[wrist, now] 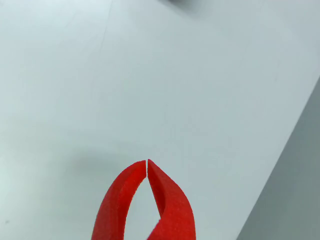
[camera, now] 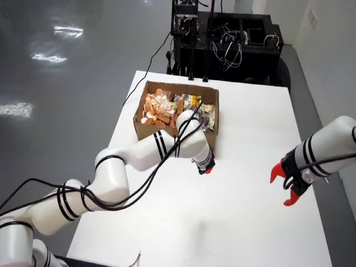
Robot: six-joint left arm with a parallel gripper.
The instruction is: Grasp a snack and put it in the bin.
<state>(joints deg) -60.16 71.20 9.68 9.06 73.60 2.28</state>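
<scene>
Red gripper [wrist: 146, 162] fills the foot of the wrist view: curved fingertips [wrist: 170, 200] meet at a point, closed on nothing, over bare white table [wrist: 100, 75]. Overhead view: working arm [camera: 150, 150] reaches from lower left, its gripper [camera: 207, 169] low over the table just beside the cardboard box [camera: 146, 129]. Snacks [camera: 158, 105] lie heaped inside the box. Second arm [camera: 328, 142] at right, well apart.

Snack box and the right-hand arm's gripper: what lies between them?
Overhead view: the working arm's shut gripper beside the snack box, then bare white table to the right-hand gripper.
</scene>
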